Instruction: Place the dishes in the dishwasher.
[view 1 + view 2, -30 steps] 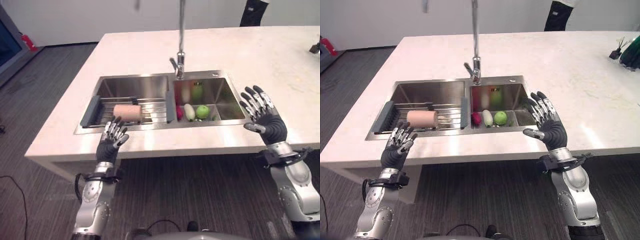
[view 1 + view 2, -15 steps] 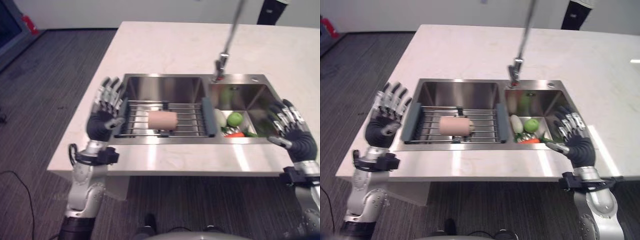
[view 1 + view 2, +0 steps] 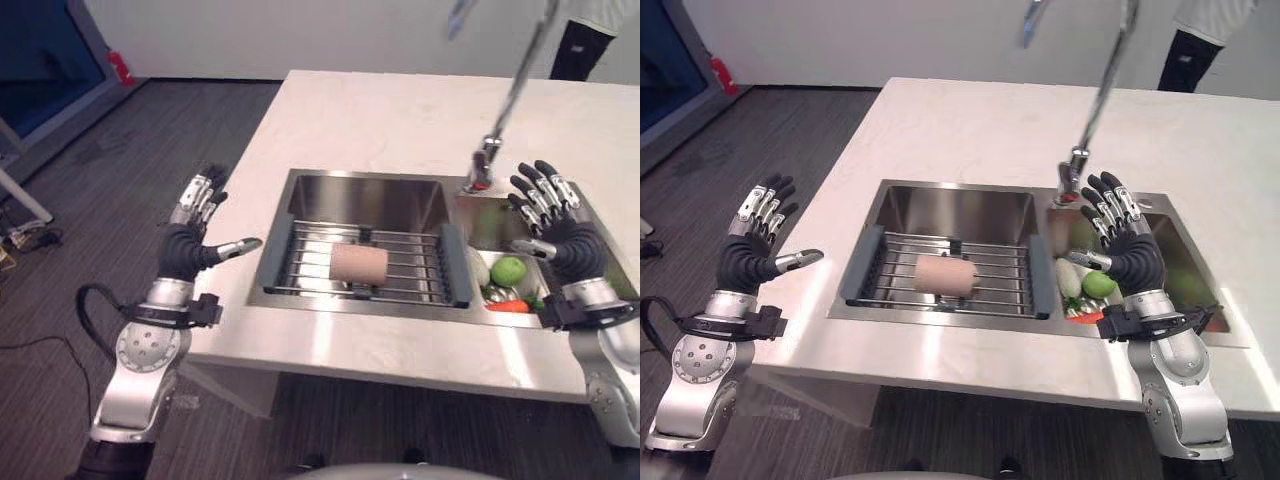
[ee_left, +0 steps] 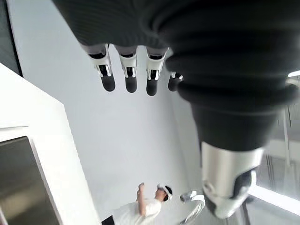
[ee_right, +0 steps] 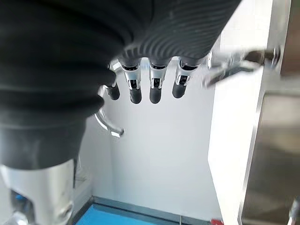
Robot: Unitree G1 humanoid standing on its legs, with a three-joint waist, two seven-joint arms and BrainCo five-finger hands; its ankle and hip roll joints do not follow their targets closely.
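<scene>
On the rack (image 3: pixel 360 268) over the sink's (image 3: pixel 300 190) left basin lies a pinkish-tan cup (image 3: pixel 358 263) on its side, probably left there to drain; it's the one dish-like item visible. No dishwasher can be made out, so where it goes can't be told.

Right basin holds produce: green apple (image 3: pixel 508 270), pale veg (image 3: pixel 1068 277), something orange-red (image 3: pixel 508 306). Faucet (image 3: pixel 488 160) rises behind the divider. Person (image 3: pixel 1192 38) stands at far side of the counter (image 3: pixel 380 110).

Left hand (image 3: pixel 188 240) hovers off the counter's left edge, fingers spread wide, holding nothing. Right hand (image 3: pixel 555 228) is raised over the right basin near the faucet, also splayed and empty. Judgement: both raised ahead of any reach; grasp not yet begun, w/ left hand nearer the cup.
</scene>
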